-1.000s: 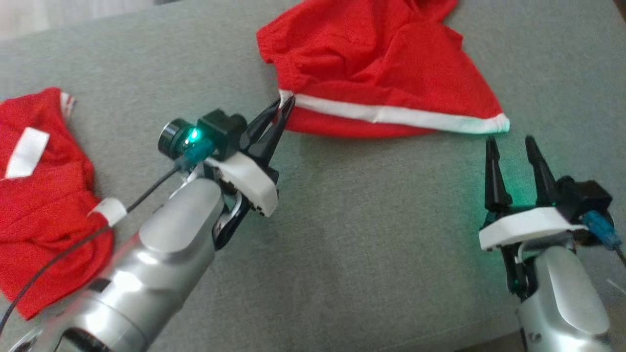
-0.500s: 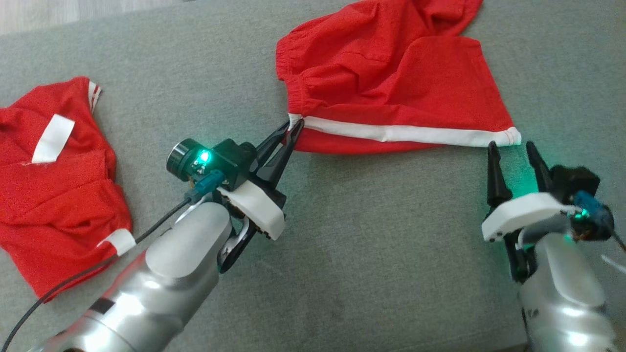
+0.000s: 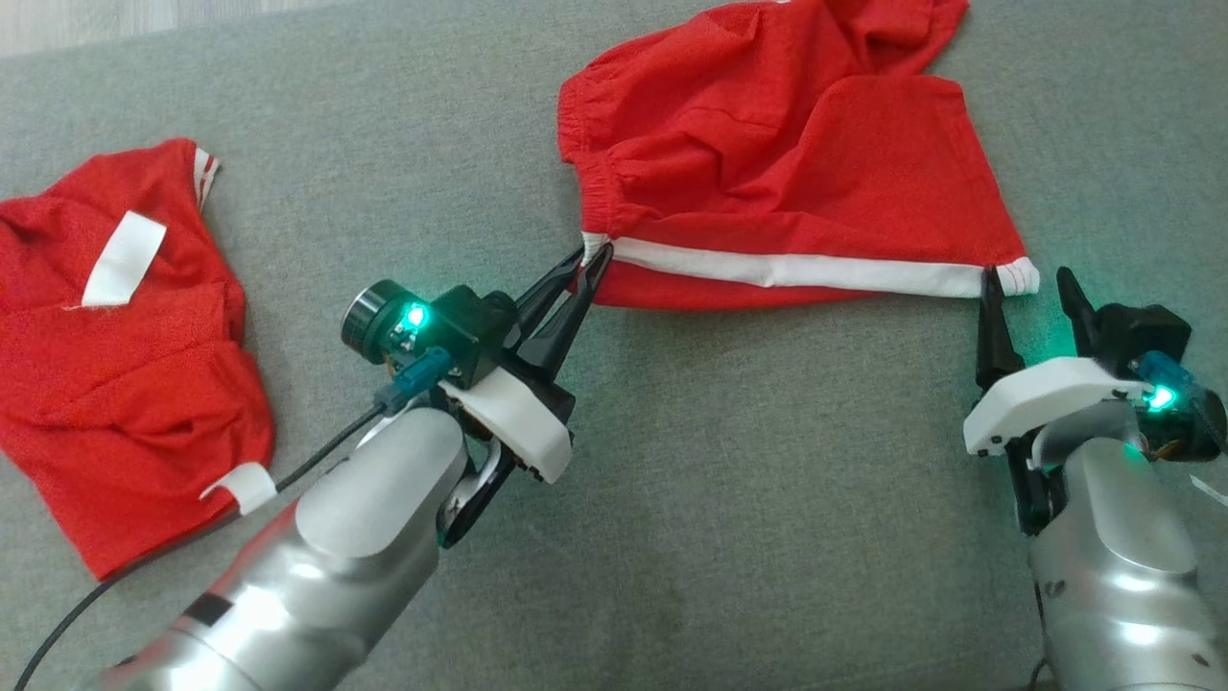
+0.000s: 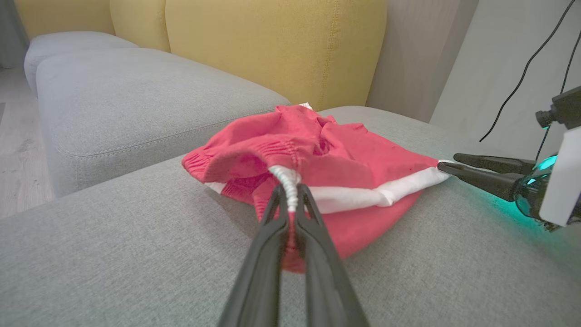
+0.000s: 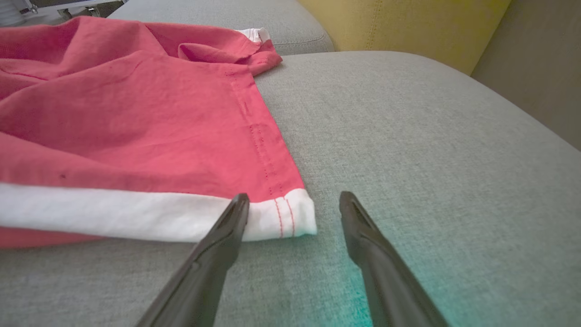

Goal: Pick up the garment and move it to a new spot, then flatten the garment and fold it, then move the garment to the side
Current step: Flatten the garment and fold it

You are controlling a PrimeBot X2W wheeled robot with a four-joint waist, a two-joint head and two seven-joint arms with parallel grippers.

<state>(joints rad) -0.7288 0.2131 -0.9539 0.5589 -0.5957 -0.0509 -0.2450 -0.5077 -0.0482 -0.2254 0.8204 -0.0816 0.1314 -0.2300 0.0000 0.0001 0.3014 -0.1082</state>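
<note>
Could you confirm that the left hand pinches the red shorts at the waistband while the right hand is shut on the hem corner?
No: the right wrist view shows the right hand open at the hem corner; the rest holds.

2 arms forward, left jaws pinched together, right jaws wide apart.

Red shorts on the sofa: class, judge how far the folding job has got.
Done: left pincer shut on the shorts at the waistband. In hand: open right pincer brackets the white hem corner, ungripped. Left: moving, flattening, folding, setting aside; fabric lies rumpled.
</note>
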